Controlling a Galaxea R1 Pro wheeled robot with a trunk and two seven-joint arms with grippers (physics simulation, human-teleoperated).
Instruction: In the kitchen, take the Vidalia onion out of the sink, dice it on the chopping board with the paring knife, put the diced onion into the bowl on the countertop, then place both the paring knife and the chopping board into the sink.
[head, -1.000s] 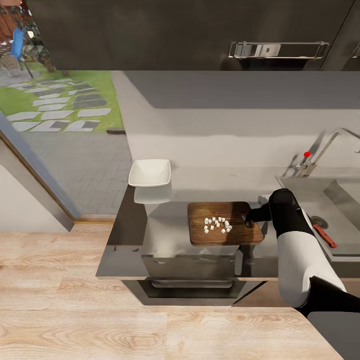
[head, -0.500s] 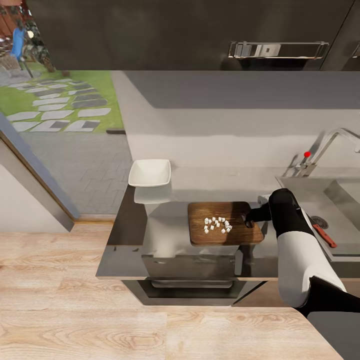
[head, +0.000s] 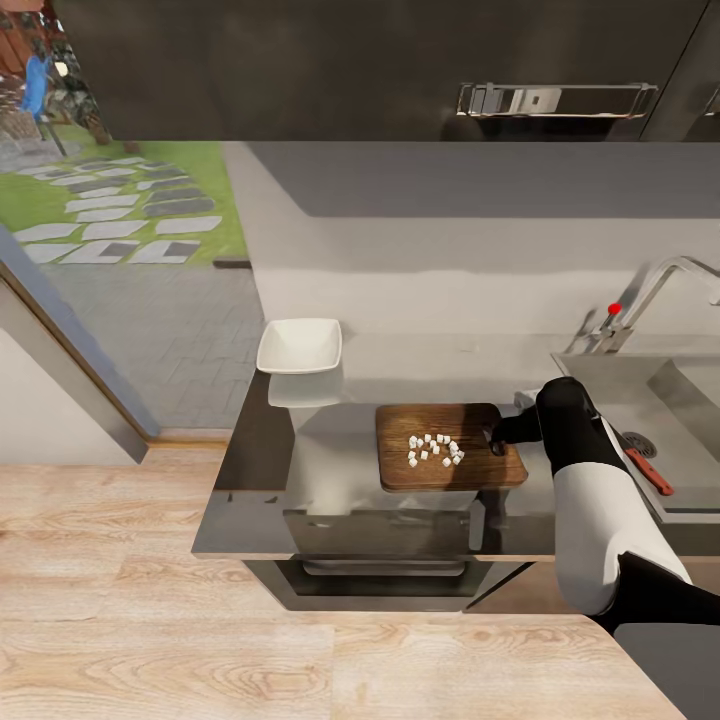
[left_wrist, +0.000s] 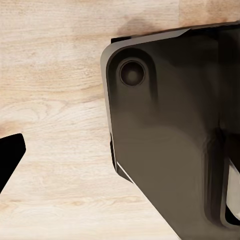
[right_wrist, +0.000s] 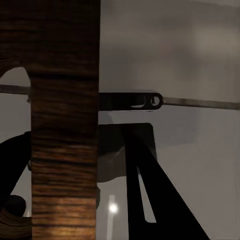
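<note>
The dark-brown chopping board lies on the grey countertop with the diced onion, a cluster of tiny white cubes, in its middle. My right gripper is at the board's right end by the handle slot. In the right wrist view its fingers stand on either side of the board's end strip, shut on it. The white bowl sits empty at the back left. The red-handled paring knife lies in the sink. One left fingertip hangs over the floor.
The chrome tap with its red knob rises behind the sink. Dark wall cabinets hang above the counter. An open doorway to a garden is on the left. My dark base stands on the wood floor.
</note>
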